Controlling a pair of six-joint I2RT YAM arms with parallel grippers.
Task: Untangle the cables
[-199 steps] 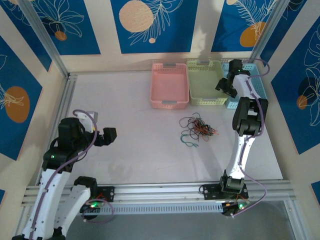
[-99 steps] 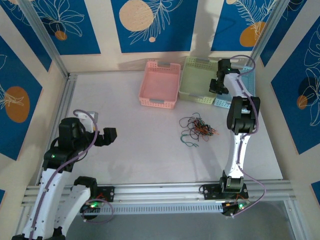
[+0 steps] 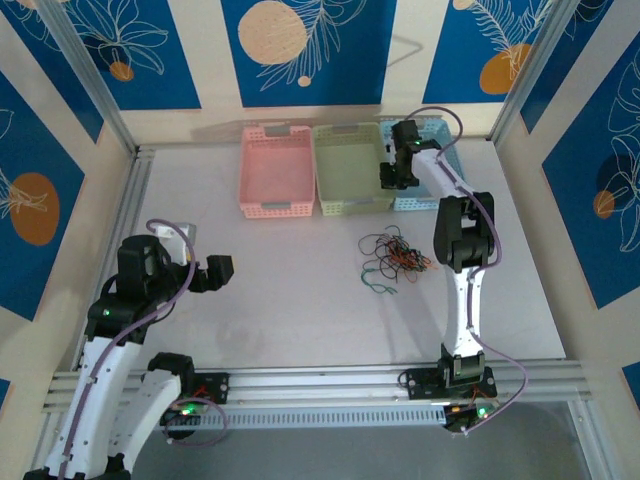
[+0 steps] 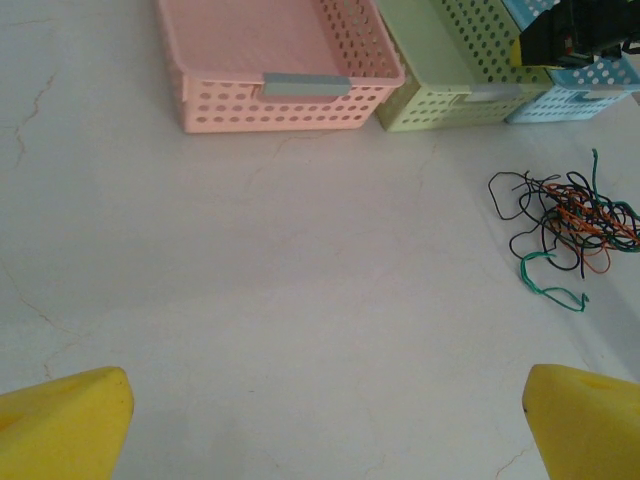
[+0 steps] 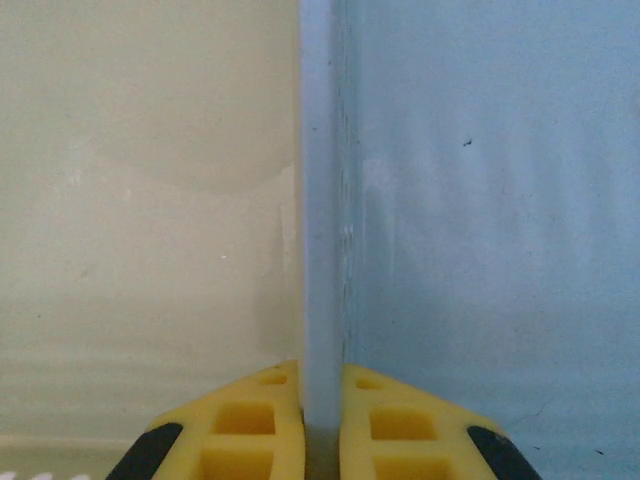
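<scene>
Our right gripper [image 5: 320, 400] clamps the pale blue plastic basket [image 5: 320, 200], where a tug could tip it; our left gripper [image 4: 322, 415] gapes. The tangled black, orange and green cables [image 3: 395, 258] lie toward the surface's right edge.

Probably lab: aluminium frame [image 3: 320, 377], printed wall panels [image 3: 300, 50]

cables [image 4: 570, 215] cut at right edge, blue basket [image 3: 418, 202] partly behind right arm [image 3: 434, 176]
</scene>
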